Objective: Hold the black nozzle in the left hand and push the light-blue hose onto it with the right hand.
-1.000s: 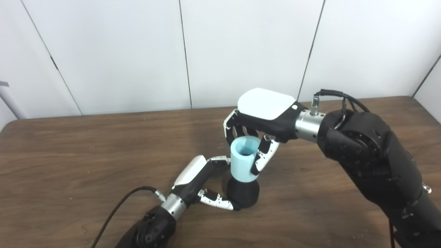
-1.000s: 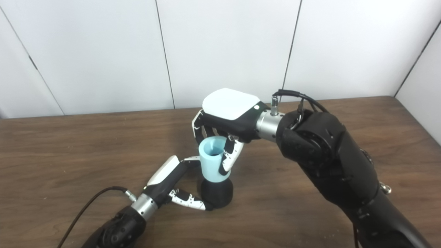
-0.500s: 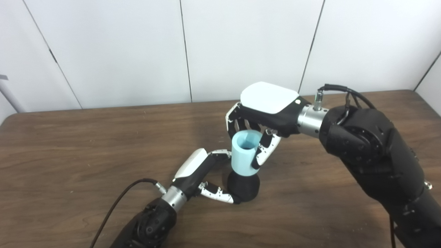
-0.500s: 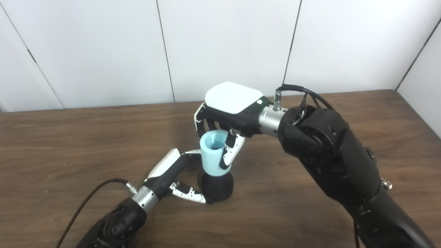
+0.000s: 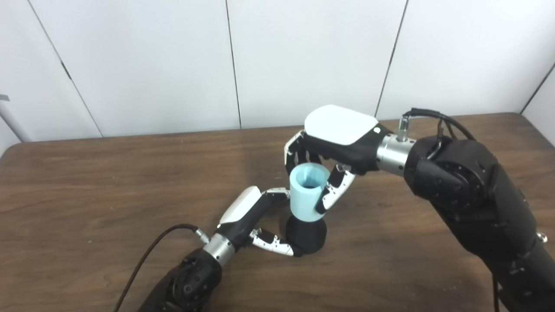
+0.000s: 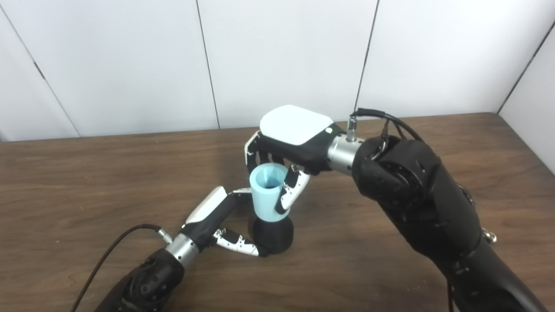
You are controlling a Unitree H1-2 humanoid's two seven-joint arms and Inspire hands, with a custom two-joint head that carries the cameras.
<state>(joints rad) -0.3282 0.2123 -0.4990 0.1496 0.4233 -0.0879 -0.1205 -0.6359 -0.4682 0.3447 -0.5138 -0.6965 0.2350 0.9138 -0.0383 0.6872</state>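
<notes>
Left eye view
- My left hand [image 5: 249,216] comes in from 7 o'clock, low over the table [image 5: 86,182].
- Its thumb lies against the front foot of the nozzle [image 5: 306,236]; its fingers [image 5: 277,193] reach round the far side, at the joint between nozzle and hose. I read this as a grasp on the nozzle.
- The nozzle stands upright on the table, just below picture centre.
- The hose [image 5: 307,190] sits on top of the nozzle, open end up, leaning a little toward 11 o'clock. Its lower end meets the nozzle's top; I cannot tell how far it is seated.
- My right hand [image 5: 334,145] comes in from 4 o'clock, palm down, above the hose.
- Its fingers curl behind the hose's rim and its thumb presses the 3 o'clock side: closed on the hose.

Right eye view
- Same layout, seen slightly from the right. The nozzle [image 6: 273,234] is at centre, the hose [image 6: 269,190] directly above it.
- My left hand [image 6: 210,214] is at 9 o'clock of the nozzle, its thumb touching the base.
- My right hand [image 6: 292,138] covers the hose from 1 o'clock, fingers and thumb on opposite sides of it.
- A black cable [image 6: 108,255] trails from my left wrist toward 7 o'clock.
</notes>
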